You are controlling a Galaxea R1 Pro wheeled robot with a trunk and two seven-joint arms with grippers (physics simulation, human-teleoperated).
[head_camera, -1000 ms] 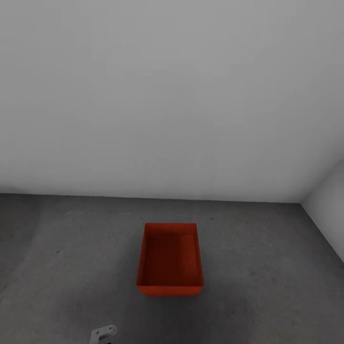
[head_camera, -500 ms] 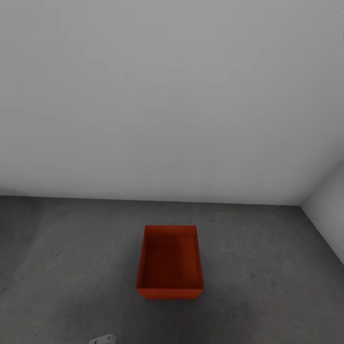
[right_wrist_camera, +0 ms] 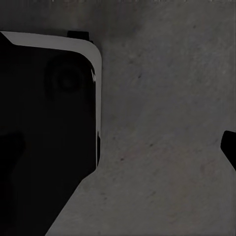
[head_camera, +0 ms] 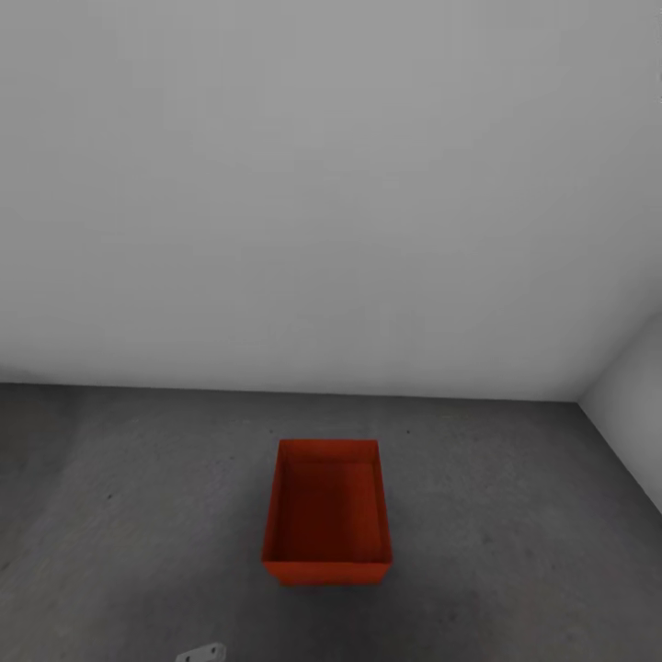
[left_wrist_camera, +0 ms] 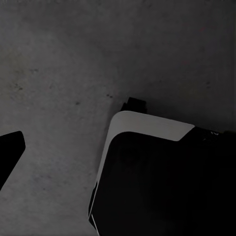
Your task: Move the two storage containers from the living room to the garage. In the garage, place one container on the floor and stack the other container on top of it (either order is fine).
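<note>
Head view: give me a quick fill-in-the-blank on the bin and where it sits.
1. The bin is ___ in colour.
2. It rests on the grey concrete ___.
3. Behind it stands a plain white-grey ___.
4. Inside, the bin is ___.

Missing words: orange-red; floor; wall; empty

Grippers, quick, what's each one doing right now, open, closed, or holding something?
Left gripper: cannot be told; its wrist view shows one dark fingertip over bare concrete floor.
Right gripper: cannot be told; one dark fingertip at that view's edge.
</note>
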